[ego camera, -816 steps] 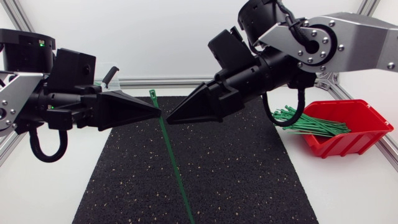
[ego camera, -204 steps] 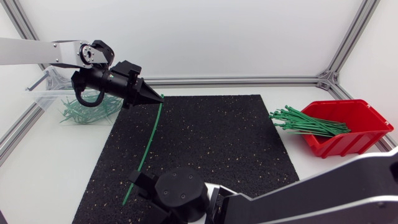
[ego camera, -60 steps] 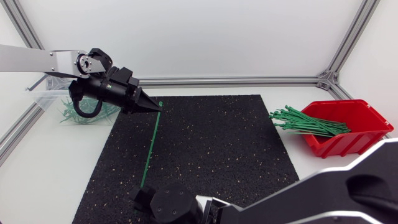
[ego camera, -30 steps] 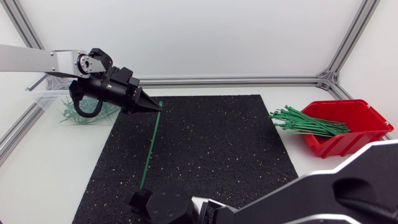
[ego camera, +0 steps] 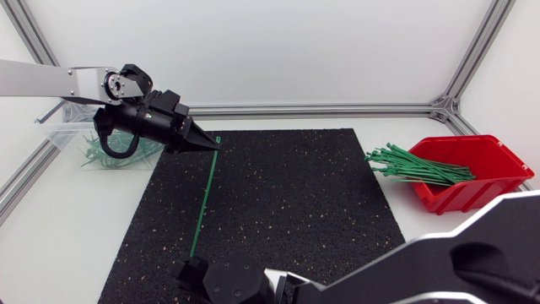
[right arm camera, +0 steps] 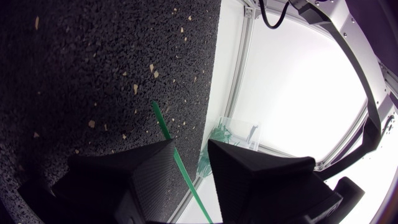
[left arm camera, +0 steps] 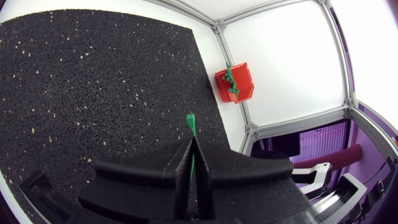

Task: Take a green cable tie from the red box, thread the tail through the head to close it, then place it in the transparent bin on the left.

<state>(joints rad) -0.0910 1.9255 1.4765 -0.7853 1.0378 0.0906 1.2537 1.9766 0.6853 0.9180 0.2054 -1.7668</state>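
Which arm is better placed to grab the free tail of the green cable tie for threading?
Right. The right arm has its jaws open astride the cable tie near its tail, as the right wrist view shows. The left arm is occupied: its jaws are shut on the other end.

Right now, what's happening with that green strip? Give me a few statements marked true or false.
The left gripper is shut on the cable tie. True.
The tie is closed into a loop. False: it is straight.
The red box is empty. False: green ties lie in it.
The right gripper is shut. False: its fingers stand apart, the tie between them.
The transparent bin holds green ties. True.
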